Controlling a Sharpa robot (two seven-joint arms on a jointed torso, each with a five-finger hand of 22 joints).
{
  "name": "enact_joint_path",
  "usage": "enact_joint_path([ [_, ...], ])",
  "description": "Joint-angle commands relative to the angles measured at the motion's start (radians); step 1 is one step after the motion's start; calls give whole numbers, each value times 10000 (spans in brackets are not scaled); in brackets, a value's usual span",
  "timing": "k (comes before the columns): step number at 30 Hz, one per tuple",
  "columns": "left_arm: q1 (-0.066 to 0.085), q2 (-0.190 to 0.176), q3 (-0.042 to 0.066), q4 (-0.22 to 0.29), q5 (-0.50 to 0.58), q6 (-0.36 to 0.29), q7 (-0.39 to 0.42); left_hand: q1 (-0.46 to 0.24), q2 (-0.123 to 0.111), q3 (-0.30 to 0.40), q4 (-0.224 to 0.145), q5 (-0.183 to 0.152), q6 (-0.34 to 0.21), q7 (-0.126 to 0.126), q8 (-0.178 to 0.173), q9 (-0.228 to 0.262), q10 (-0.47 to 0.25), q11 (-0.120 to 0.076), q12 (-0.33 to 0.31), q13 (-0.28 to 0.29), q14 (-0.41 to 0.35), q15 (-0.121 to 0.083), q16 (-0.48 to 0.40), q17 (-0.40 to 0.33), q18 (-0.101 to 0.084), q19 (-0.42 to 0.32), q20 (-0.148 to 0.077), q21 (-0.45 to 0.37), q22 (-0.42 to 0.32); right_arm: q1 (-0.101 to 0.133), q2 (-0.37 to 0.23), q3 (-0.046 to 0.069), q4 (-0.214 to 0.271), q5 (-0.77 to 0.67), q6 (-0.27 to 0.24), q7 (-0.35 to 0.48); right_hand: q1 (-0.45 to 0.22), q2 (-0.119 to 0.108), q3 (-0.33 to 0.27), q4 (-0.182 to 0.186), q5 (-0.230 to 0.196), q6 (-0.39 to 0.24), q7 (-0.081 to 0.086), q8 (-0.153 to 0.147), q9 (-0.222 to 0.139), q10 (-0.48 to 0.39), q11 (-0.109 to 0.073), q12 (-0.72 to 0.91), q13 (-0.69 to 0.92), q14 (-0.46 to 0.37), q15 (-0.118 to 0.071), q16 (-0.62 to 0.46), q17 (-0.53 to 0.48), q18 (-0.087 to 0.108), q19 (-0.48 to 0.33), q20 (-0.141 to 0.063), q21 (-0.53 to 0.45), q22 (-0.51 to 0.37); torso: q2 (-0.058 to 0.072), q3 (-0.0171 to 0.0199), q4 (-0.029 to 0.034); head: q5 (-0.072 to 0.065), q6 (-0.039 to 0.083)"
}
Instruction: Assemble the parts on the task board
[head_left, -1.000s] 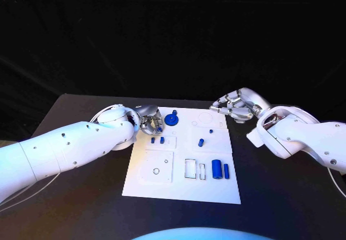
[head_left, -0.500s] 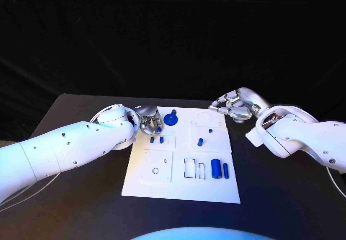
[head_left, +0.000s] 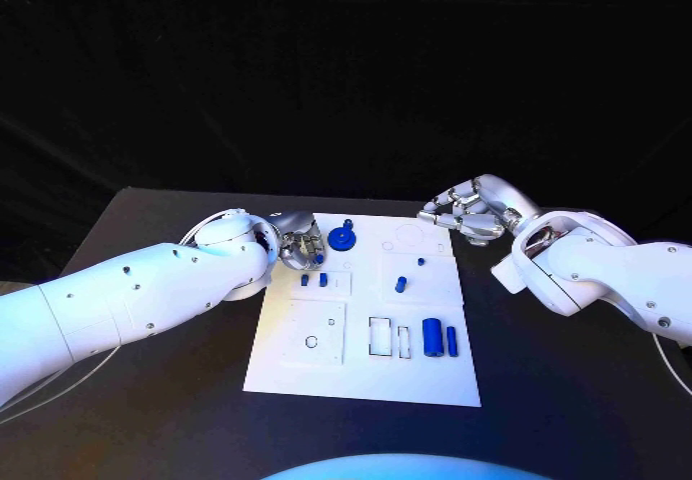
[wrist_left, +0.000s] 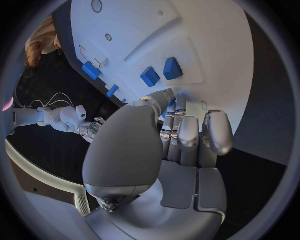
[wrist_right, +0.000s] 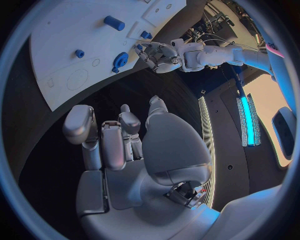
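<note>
The white task board (head_left: 361, 370) lies in the middle of the black table. A blue gear (head_left: 342, 238) stands near its far edge, and two small blue parts (head_left: 315, 279) lie just in front of it. My left hand (head_left: 299, 248) hovers over the board's far left corner with its fingers curled. In the left wrist view a sliver of a small blue part (wrist_left: 169, 107) shows pinched between thumb and fingertips. My right hand (head_left: 464, 215) hangs over the table at the board's far right corner, fingers curled in on nothing.
Two more small blue pieces (head_left: 401, 284) sit right of centre. A blue cylinder (head_left: 433, 338) and a blue bar (head_left: 453, 341) lie near the board's right edge beside a rectangular slot (head_left: 381, 337). Black table (head_left: 577, 400) surrounds the board.
</note>
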Motion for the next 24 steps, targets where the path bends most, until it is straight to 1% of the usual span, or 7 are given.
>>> enact_joint_path([
  [1,-2,14,3,28,18,92,-8,-79,-31,49,-5,-48,-149,-2,-52,-38,-43,29,-78,20,-42,9,-49,-15,-152,-74,11,-38,317,-6,6,0,6,-105,32,61,63,25,-61,17,47,8,-30,40,13,42,10,52,-9,316,-54,-66,-17,74,-55,5,-49,-9,-3,-1,0,-2,4],
  [11,-2,-46,3,-12,-1,26,-72,-113,-133,117,-18,-41,-677,85,-52,-270,-149,84,-246,52,-173,48,-154,-292,-108,-212,30,-207,186,-6,7,0,-25,-115,67,-9,63,21,-94,16,37,-26,-21,28,8,-155,17,-196,-287,299,-52,-130,-90,97,-110,3,-190,-86,-5,0,3,-3,19],
  [17,-2,-137,4,-19,-3,-113,-62,-120,-161,135,-20,-41,-821,117,-45,-342,-219,117,-315,54,-254,69,-239,-472,-82,-293,46,-306,105,-6,25,0,-79,-115,164,-128,243,110,-171,-3,25,-124,18,16,8,-1590,56,-2160,-2342,245,-18,-310,-243,140,-209,25,-541,-247,-5,-4,2,10,26],
  [19,-2,-196,5,0,4,-216,-28,-110,-155,150,-24,-38,-828,121,-33,-355,-248,128,-339,53,-283,77,-268,-533,-73,-320,52,-339,79,-6,35,0,-117,-216,250,-190,724,219,-36,-165,25,-109,17,39,19,-1944,45,-2822,-2941,189,-25,-468,-413,172,-269,22,-731,-336,-4,-5,0,16,31],
  [20,-2,-234,5,19,12,-274,-6,-92,-143,169,-33,-35,-816,120,-21,-360,-264,132,-353,52,-292,81,-277,-550,-70,-330,55,-351,69,-6,42,0,-141,-338,311,-226,1159,302,124,-320,-83,-92,12,50,23,-2028,37,-3166,-3213,144,-31,-617,-582,188,-300,8,-840,-386,-4,-5,0,16,31],
  [22,-1,-329,8,72,56,-421,64,-59,-119,203,-50,-33,-779,119,2,-364,-270,135,-364,56,-295,84,-277,-552,-67,-338,60,-364,61,-6,57,0,-206,-679,482,-328,1976,364,450,-614,-587,-42,2,47,15,-2078,59,-3964,-3870,77,-75,-901,-903,197,-324,-14,-989,-446,-4,-10,0,13,42],
  [24,0,-398,11,113,134,-551,135,-50,-112,218,-57,-34,-729,120,26,-363,-265,139,-368,61,-302,86,-286,-578,-65,-344,63,-374,54,-6,71,0,-255,-926,642,-411,2416,325,633,-752,-853,34,21,43,5,-2097,44,-4575,-4373,79,-74,-995,-1002,216,-307,-47,-1026,-450,-7,-9,0,9,45],
])
